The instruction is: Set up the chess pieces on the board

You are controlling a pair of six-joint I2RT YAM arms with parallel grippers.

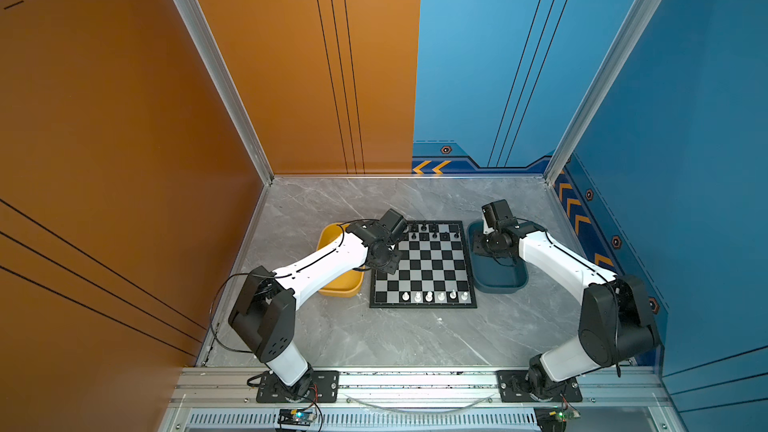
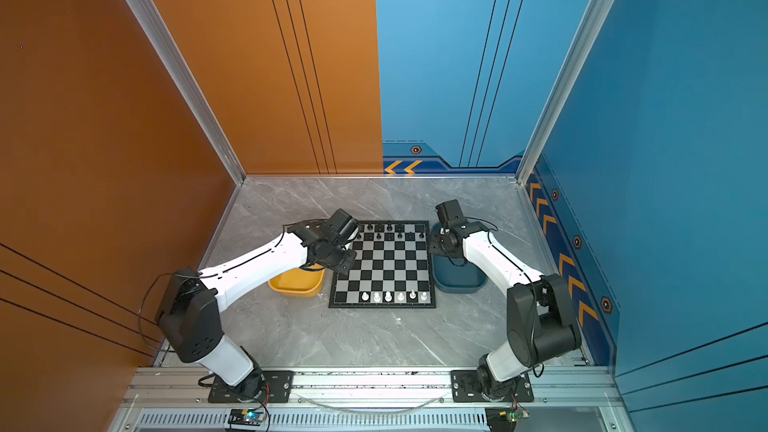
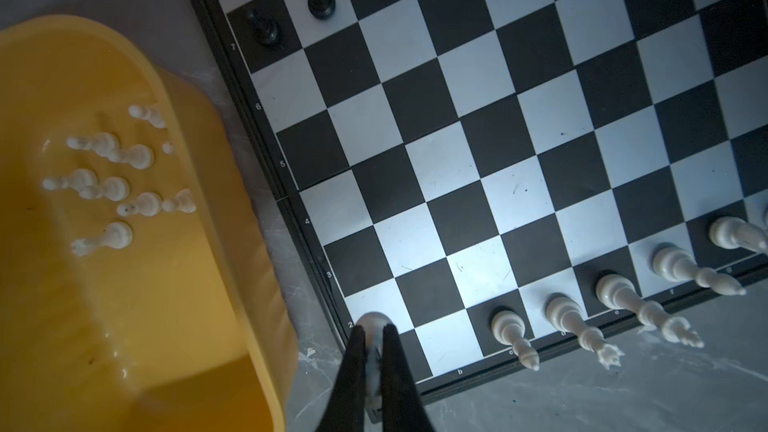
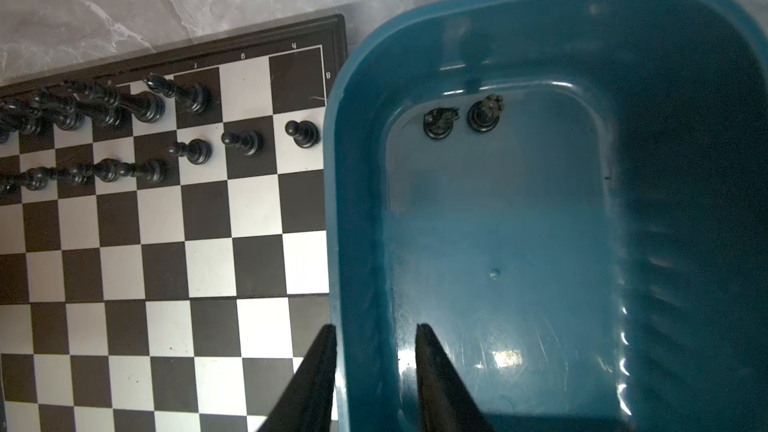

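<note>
Near board (image 3: 478,151) edge, perhaps white pawn (image 3: 372,322)

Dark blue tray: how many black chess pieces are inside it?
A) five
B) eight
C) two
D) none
C: the right wrist view shows just two black pieces side by side near one corner of the dark blue tray, with nothing else on its floor.

**Twin White-and-Black Arms**

Pairs glossy white plastic shells (image 1: 328,257) with matte black joint housings (image 1: 266,317). Trails thin black cable (image 1: 211,312) beside the left elbow. Ends the left gripper (image 3: 374,327) in slim, tapered black fingers (image 3: 353,367). Sits on black screw-dotted base plates (image 1: 326,386).
</note>
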